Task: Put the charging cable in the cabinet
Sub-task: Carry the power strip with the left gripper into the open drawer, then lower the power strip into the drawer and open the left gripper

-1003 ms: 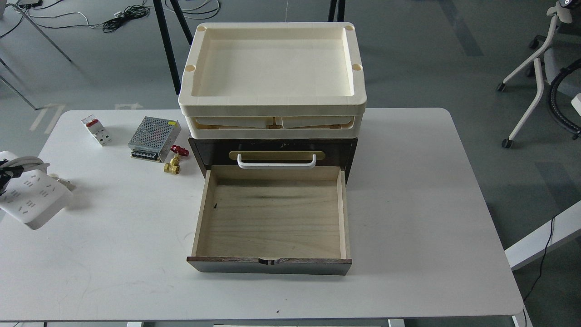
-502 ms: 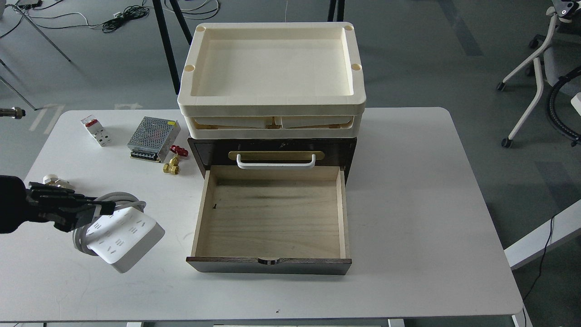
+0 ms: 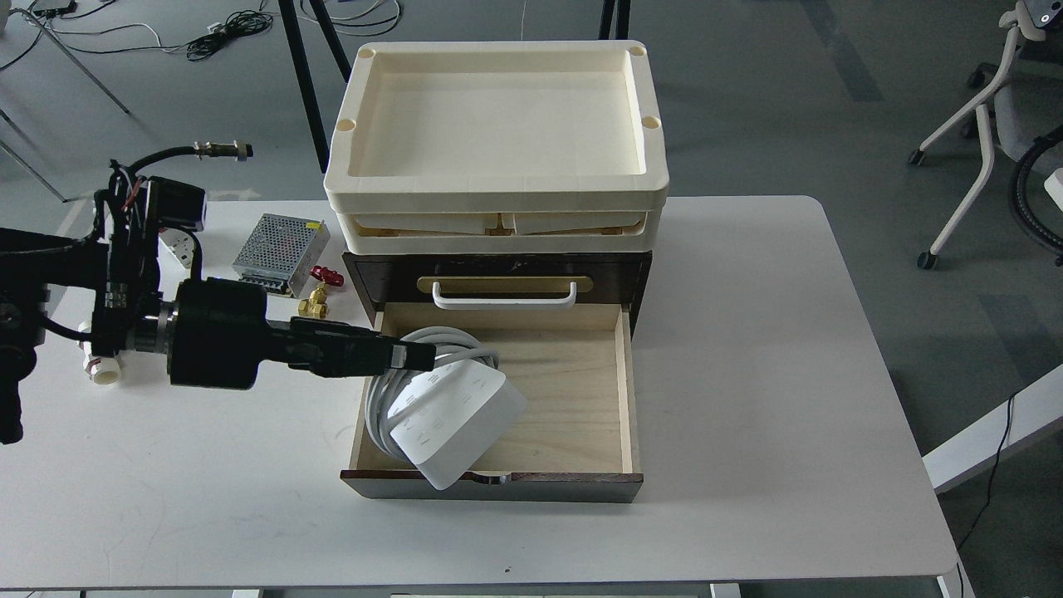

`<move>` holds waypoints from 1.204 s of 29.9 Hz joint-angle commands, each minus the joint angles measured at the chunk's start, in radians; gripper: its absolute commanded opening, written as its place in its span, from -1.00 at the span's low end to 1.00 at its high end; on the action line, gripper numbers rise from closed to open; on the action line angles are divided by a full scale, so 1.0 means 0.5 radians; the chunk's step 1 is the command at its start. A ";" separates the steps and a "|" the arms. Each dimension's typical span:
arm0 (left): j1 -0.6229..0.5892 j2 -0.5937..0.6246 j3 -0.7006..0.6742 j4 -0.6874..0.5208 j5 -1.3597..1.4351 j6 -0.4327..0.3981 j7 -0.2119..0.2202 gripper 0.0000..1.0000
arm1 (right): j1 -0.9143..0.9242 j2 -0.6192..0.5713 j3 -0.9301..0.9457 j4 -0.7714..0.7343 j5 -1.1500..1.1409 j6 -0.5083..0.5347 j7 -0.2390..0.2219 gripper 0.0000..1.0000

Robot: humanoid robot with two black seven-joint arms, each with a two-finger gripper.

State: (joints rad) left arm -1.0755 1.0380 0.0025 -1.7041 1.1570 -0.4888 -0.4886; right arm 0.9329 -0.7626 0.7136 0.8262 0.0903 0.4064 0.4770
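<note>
The charging cable (image 3: 453, 419), a white power strip with its cord looped around it, hangs tilted over the left part of the open drawer (image 3: 540, 390) of the cabinet (image 3: 498, 274). The left gripper (image 3: 411, 357) is clenched on it at the upper end. Cream trays (image 3: 497, 178) are stacked on top of the cabinet. Left of the cabinet, a metal power-supply box (image 3: 278, 242) and a brass valve (image 3: 315, 303) lie on the table (image 3: 789, 374).

White table (image 3: 747, 374) carries the cabinet (image 3: 498, 274), perforated power-supply box (image 3: 278, 242) and brass valve (image 3: 315, 303)
</note>
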 commanded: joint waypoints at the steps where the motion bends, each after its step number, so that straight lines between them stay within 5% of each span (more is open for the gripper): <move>1: 0.083 -0.262 -0.002 0.183 -0.016 0.000 0.000 -0.79 | -0.022 -0.003 -0.001 0.001 0.000 0.000 0.003 0.98; 19: 0.203 -0.741 -0.008 0.993 -0.090 0.000 0.000 -0.79 | -0.059 -0.006 -0.001 0.001 0.000 0.012 0.000 0.98; 36: 0.221 -0.855 0.013 1.306 -0.093 0.000 0.000 -0.81 | -0.074 -0.003 0.002 0.001 0.000 0.009 0.003 0.98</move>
State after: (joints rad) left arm -0.9651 0.6102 0.0040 -1.0687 1.1083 -0.4887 -0.4887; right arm 0.8988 -0.7639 0.7149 0.8274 0.0905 0.4098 0.4786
